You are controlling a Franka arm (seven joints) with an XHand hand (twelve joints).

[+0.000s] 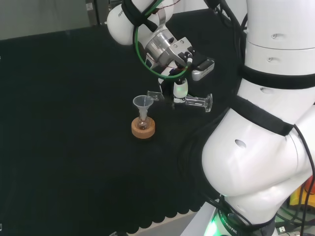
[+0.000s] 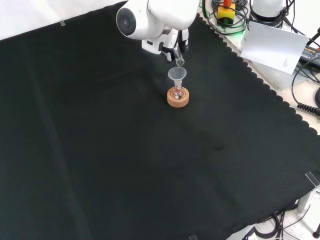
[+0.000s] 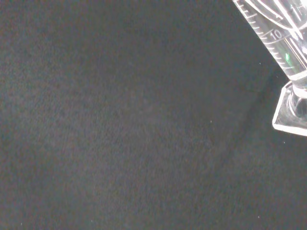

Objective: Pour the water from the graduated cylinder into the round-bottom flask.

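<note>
Nearest in the front view, the round-bottom flask (image 2: pixel 178 95) is seated in a cork ring stand (image 2: pixel 178 99) on the black cloth (image 2: pixel 125 165), with a clear funnel (image 2: pixel 177 75) set in its neck. Just beyond and above the funnel, the mouth of the graduated cylinder (image 2: pixel 179 61) is seen at the funnel's rim. In the head view, the graduated cylinder (image 1: pixel 194 102) is held nearly horizontal in the air: its long axis runs left to right, its foot to the right and its mouth toward the funnel (image 1: pixel 143 103), which stands over the cork ring stand (image 1: pixel 143 128). The hand (image 1: pixel 180 89) is seen around the cylinder's middle; whether its fingers are curled around the glass cannot be told.

Risk, as judged: with so narrow a funnel, a mouth held slightly off the rim would send water onto the cloth, and contact with the funnel could tip it or unseat the flask. A steep tilt could overflow the funnel.
</note>
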